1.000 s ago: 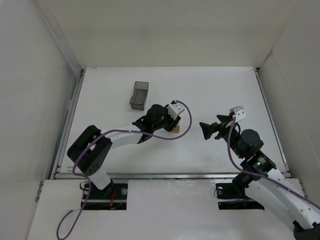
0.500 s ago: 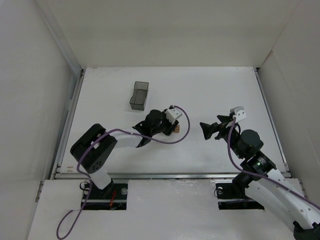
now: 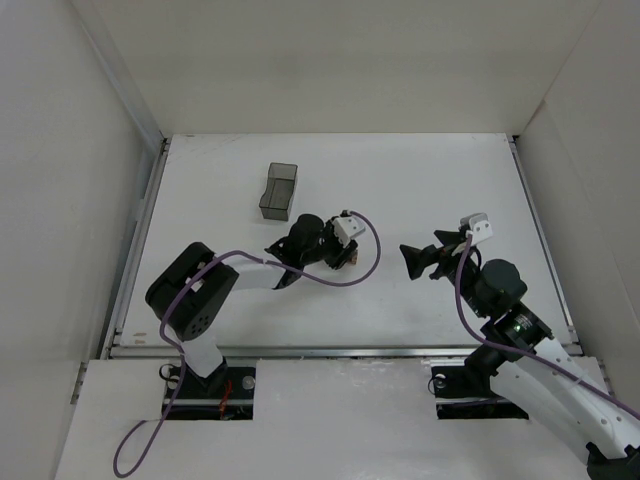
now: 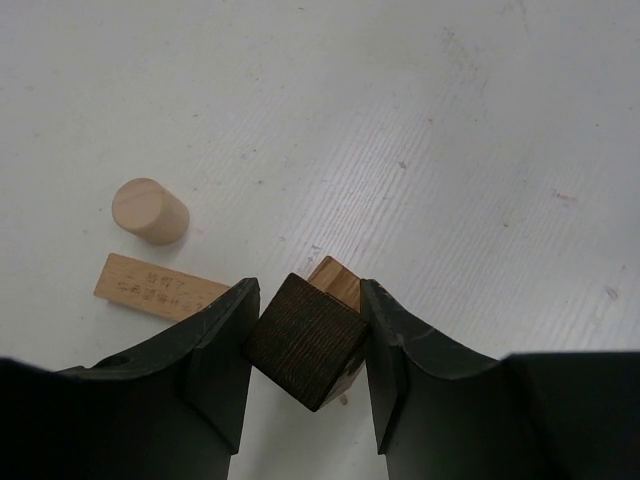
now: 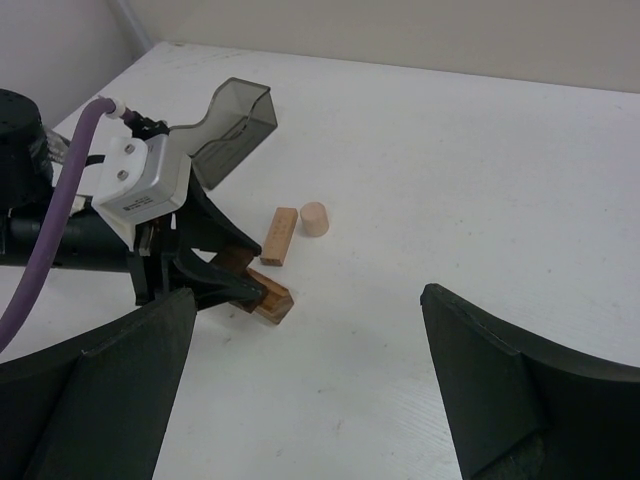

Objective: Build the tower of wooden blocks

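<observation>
Step in hand, by my reading: stacking. The left gripper (image 4: 307,302) is clenched on a dark block (image 4: 305,342), one finger pressed to each side, and holds it turned cornerwise.

- A tan block (image 4: 338,282) pokes out from under the dark block's upper edge, low centre of the wrist frame. Whether the two touch I cannot tell.
- A flat block (image 4: 160,287) lies on the table (image 4: 450,130) just left of the left finger. A cylinder (image 4: 150,210) stands just above it.
- The bin (image 3: 280,190) sits up-left of the gripper in the overhead frame.
- The right gripper (image 3: 405,260) is spread wide and empty, well to the right of the stack.

Next move likely calls for squaring the dark block over the tan one, setting it down flat, then releasing without nudging it.
</observation>
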Controlling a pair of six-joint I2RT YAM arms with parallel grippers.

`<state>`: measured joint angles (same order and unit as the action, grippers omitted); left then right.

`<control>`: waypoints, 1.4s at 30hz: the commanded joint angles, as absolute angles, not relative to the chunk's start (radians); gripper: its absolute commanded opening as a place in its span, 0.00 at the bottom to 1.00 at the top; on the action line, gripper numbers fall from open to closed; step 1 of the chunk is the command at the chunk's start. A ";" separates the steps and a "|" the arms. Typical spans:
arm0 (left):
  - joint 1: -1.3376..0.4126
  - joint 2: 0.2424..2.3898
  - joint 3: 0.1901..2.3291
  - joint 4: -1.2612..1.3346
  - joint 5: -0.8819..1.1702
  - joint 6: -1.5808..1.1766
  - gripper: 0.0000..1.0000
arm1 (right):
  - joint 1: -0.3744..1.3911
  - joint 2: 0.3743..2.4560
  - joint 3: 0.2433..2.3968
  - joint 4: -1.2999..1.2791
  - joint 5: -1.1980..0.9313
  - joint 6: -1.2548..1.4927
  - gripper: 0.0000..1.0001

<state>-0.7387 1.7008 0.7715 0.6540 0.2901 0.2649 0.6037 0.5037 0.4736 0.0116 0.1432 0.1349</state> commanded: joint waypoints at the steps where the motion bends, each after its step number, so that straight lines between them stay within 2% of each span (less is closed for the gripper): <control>1: -0.707 1.700 0.811 0.646 0.330 0.322 0.00 | 0.607 0.489 0.469 0.052 0.158 0.130 1.00; 10: -0.695 1.687 0.821 0.627 0.435 0.345 0.00 | 0.607 0.489 0.460 0.061 0.158 0.121 1.00; 42: -0.676 1.704 0.841 0.644 0.417 0.430 0.00 | 0.607 0.499 0.460 0.071 0.140 0.121 1.00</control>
<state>-0.6827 1.7134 0.8028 0.6159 0.3931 0.4168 0.6037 0.4992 0.4568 0.0151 0.1429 0.1276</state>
